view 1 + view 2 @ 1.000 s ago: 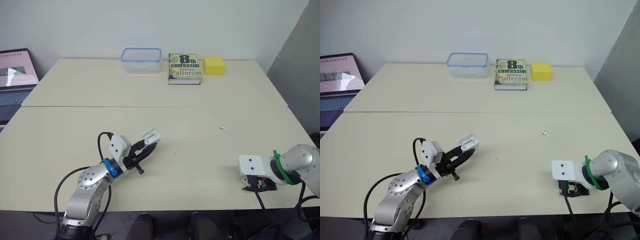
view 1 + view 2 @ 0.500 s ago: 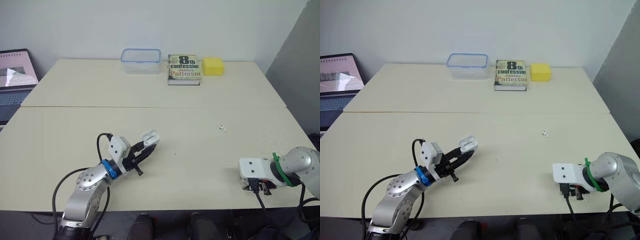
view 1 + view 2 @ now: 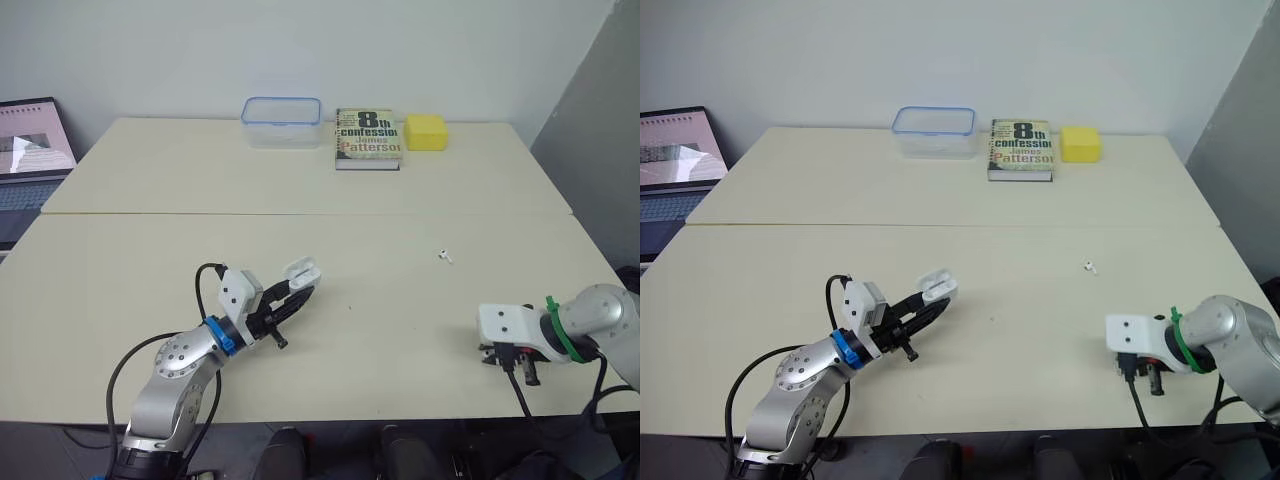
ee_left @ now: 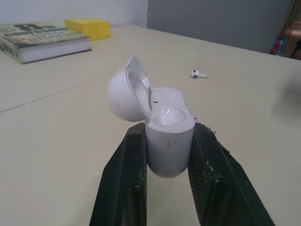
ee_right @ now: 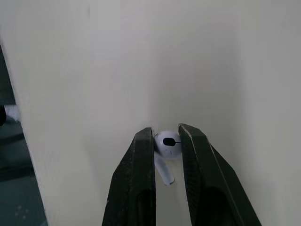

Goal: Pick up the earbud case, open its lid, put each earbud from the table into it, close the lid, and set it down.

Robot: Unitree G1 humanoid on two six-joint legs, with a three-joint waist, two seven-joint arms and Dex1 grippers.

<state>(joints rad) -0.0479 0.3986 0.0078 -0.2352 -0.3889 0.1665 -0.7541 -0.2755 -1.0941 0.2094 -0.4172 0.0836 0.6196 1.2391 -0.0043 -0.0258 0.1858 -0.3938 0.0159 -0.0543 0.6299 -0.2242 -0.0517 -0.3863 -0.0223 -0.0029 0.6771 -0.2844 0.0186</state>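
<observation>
My left gripper [image 3: 296,288] is shut on the white earbud case [image 3: 302,272], held just above the table left of centre. In the left wrist view the case [image 4: 168,141] sits upright between the black fingers [image 4: 129,160] with its lid swung open. Near the table's front right edge, my right gripper [image 3: 515,362] points down at the surface. In the right wrist view it [image 5: 165,136] is shut on a white earbud [image 5: 168,145], stem hanging below the fingers. A second earbud [image 3: 445,256] lies on the table at mid right, apart from both grippers.
Along the far edge stand a clear plastic container [image 3: 282,120], a book [image 3: 368,137] and a yellow block [image 3: 427,131]. A laptop [image 3: 30,150] sits beyond the table's left side. A seam [image 3: 300,213] runs across the table.
My right wrist has turned and shifted slightly back from the table's front edge. The left arm has kept still with the open case.
</observation>
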